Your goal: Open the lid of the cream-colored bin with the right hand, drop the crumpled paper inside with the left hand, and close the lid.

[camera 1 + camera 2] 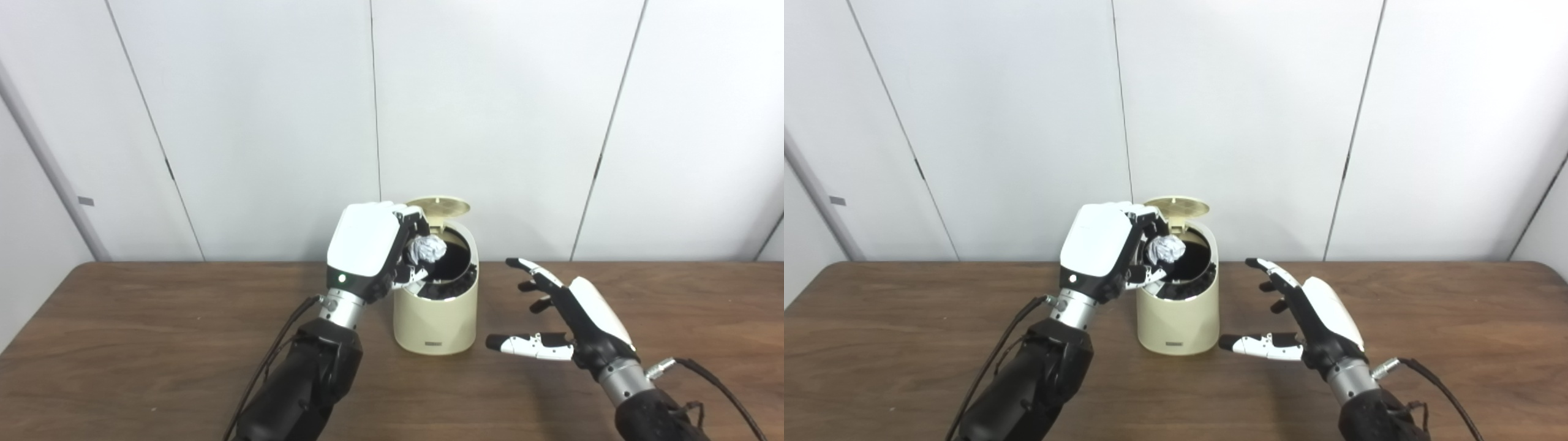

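The cream-colored bin (435,321) stands on the wooden table (153,343), its round lid (439,206) tipped up at the back and the dark inside showing. My left hand (373,248) is raised at the bin's left rim, shut on the crumpled white paper (427,248), which sits over the opening. The same paper shows in the right eye view (1164,249). My right hand (566,318) is open and empty to the right of the bin, fingers spread, thumb pointing toward the bin's lower side, not touching it.
White wall panels stand close behind the table's far edge. Cables run from both forearms (275,349) down to the picture's bottom edge. Bare table lies to the left and right of the arms.
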`<act>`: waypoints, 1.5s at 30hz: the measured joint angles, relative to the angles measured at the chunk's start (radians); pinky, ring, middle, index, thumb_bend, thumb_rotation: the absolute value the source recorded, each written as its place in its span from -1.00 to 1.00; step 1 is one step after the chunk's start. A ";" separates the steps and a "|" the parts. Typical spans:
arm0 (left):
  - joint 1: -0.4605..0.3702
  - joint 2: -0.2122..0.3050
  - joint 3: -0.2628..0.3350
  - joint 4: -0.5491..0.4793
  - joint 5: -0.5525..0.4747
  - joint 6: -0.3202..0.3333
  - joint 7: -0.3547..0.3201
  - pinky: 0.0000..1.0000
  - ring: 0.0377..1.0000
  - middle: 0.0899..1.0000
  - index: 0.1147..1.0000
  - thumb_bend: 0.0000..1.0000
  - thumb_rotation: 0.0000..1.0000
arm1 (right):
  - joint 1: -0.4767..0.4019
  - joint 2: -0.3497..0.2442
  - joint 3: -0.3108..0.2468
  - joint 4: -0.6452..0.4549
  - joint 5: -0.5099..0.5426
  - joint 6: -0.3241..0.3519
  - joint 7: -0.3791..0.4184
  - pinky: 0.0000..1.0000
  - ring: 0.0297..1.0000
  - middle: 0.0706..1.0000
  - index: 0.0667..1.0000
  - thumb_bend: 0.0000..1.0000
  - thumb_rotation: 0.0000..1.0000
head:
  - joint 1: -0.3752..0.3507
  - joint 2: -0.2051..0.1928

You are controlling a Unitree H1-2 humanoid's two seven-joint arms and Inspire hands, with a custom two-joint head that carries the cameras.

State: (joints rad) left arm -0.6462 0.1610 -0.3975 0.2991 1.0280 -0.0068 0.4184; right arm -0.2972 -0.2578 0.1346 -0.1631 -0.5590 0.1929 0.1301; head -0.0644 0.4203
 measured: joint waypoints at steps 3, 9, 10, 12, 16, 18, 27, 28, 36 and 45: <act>0.001 0.001 0.000 -0.006 -0.001 0.000 -0.001 0.03 0.05 -0.04 -0.14 0.03 -0.83 | 0.000 0.000 -0.001 0.000 0.001 0.000 0.000 0.28 0.60 0.82 0.75 0.60 -0.01 | 0.002 0.003; 0.001 0.002 -0.001 -0.016 -0.001 0.000 -0.002 -0.01 0.05 -0.05 -0.14 0.03 -0.83 | 0.000 0.000 -0.002 0.000 0.004 0.000 0.000 0.29 0.61 0.82 0.75 0.61 -0.02 | 0.002 0.003; 0.001 0.002 -0.001 -0.016 -0.001 0.000 -0.003 -0.01 0.05 -0.05 -0.14 0.03 -0.83 | 0.000 0.000 -0.002 0.000 0.004 0.000 0.000 0.29 0.61 0.82 0.75 0.62 -0.02 | 0.002 0.003; 0.001 0.002 -0.001 -0.016 -0.001 0.000 -0.003 -0.02 0.05 -0.04 -0.14 0.03 -0.83 | 0.000 0.000 -0.002 0.000 0.004 0.000 0.000 0.30 0.61 0.82 0.75 0.61 -0.03 | 0.003 0.008; 0.002 0.003 -0.001 -0.017 -0.003 0.000 -0.007 -0.01 0.05 -0.03 -0.14 0.03 -0.83 | 0.000 0.000 -0.002 0.000 0.003 0.000 0.000 0.31 0.62 0.82 0.75 0.60 -0.05 | 0.003 0.008; 0.003 0.003 -0.001 -0.017 -0.003 0.000 -0.007 0.01 0.06 -0.03 -0.14 0.03 -0.83 | 0.001 0.000 -0.002 -0.001 0.004 0.000 0.000 0.30 0.62 0.82 0.75 0.60 -0.06 | 0.003 0.008; 0.010 0.004 -0.001 -0.017 -0.004 0.006 -0.028 0.01 0.06 -0.02 0.03 0.52 -0.63 | 0.001 0.000 -0.003 -0.006 0.007 0.001 0.002 0.30 0.62 0.82 0.75 0.59 -0.06 | 0.006 0.012; 0.010 0.004 -0.001 -0.017 -0.003 0.006 -0.028 0.00 0.06 -0.02 0.09 0.68 -0.55 | 0.001 0.000 -0.003 -0.006 0.008 0.001 0.003 0.31 0.62 0.82 0.75 0.58 -0.07 | 0.006 0.012; 0.009 0.003 -0.001 -0.018 -0.003 0.013 -0.031 0.00 0.08 0.01 0.19 0.89 -0.47 | 0.001 0.000 -0.003 -0.007 0.009 0.001 0.003 0.29 0.61 0.82 0.74 0.59 -0.05 | 0.006 0.015; 0.009 0.003 -0.002 -0.019 -0.004 0.025 -0.036 0.00 0.08 0.05 0.23 0.88 -0.42 | 0.001 0.000 -0.003 -0.012 0.006 0.008 0.003 0.30 0.62 0.82 0.74 0.59 -0.03 | 0.008 0.020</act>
State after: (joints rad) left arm -0.6370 0.1643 -0.3999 0.2802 1.0240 0.0180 0.3824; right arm -0.2959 -0.2581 0.1317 -0.1751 -0.5526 0.2012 0.1331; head -0.0568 0.4403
